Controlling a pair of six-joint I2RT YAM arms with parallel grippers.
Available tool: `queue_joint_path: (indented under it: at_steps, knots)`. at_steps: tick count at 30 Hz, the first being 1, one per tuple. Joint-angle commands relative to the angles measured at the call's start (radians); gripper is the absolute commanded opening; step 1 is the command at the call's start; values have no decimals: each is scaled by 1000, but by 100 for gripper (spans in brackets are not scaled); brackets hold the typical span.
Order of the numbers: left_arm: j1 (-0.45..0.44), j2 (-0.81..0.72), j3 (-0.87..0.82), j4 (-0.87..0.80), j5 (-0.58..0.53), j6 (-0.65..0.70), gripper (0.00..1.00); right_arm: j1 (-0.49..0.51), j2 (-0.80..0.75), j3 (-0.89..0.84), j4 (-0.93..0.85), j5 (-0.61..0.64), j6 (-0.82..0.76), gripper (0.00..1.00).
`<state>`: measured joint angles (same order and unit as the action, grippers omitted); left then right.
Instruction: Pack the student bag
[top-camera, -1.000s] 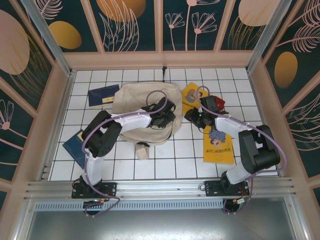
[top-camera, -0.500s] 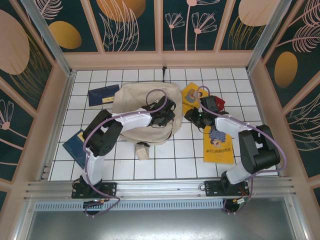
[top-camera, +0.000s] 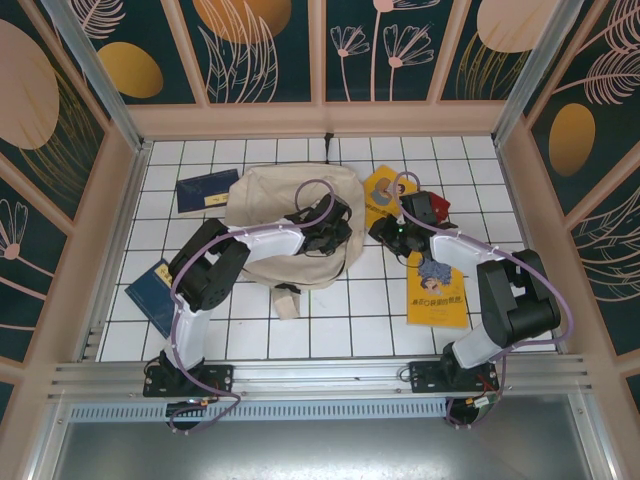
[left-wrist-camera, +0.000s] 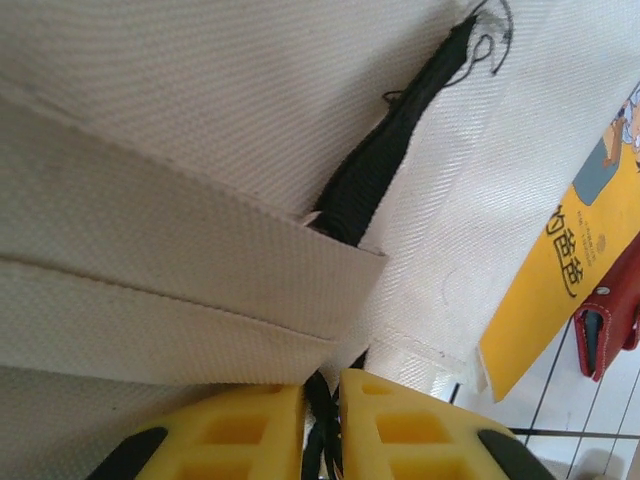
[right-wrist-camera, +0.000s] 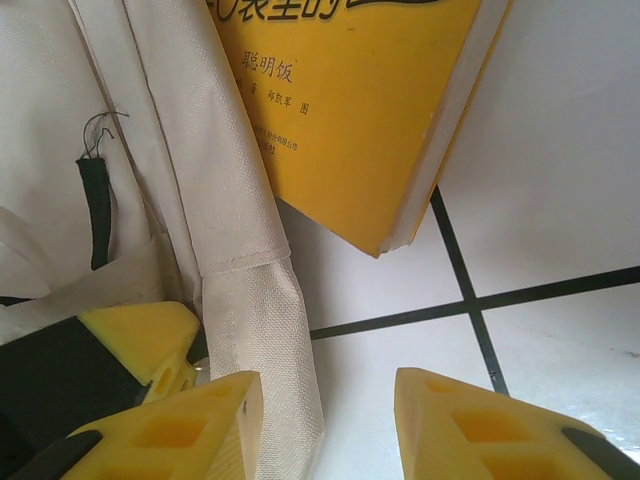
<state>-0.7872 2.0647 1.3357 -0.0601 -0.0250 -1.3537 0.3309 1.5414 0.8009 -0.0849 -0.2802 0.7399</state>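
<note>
Student bag (top-camera: 265, 195) on white-tiled table (top-camera: 330, 330) amid floral walls (top-camera: 260, 50); left jaws pinching it, right jaws spread.

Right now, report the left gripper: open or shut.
Shut. On the left gripper, the fingers nearly meet, pinching a black strip of the student bag.

A robot test cell: white tiled table (top-camera: 330, 330) walled by leaf-patterned panels (top-camera: 262, 60) and aluminium framing (top-camera: 320, 372)

top: overhead, looking down | 2 wrists: close-up | shared: student bag (left-wrist-camera: 200, 150), yellow book (right-wrist-camera: 340, 120)
</note>
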Motion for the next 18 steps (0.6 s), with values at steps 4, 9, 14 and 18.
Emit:
queue_joint_path:
  at_steps: [4, 9, 14, 18]
  knots:
    - [7, -99, -73, 30, -34, 23, 6, 21, 7, 8, 20, -1, 11, 40]
    - [6, -167, -133, 39, -59, 39, 0, 36, 20, 22, 16, 1, 11, 40]
    - [5, -233, -202, 62, -79, 55, 0, 65, 48, 51, 17, -13, -2, 40]
    - [5, -261, -220, 51, -90, 90, 0, 82, 111, 111, 32, -69, -39, 43]
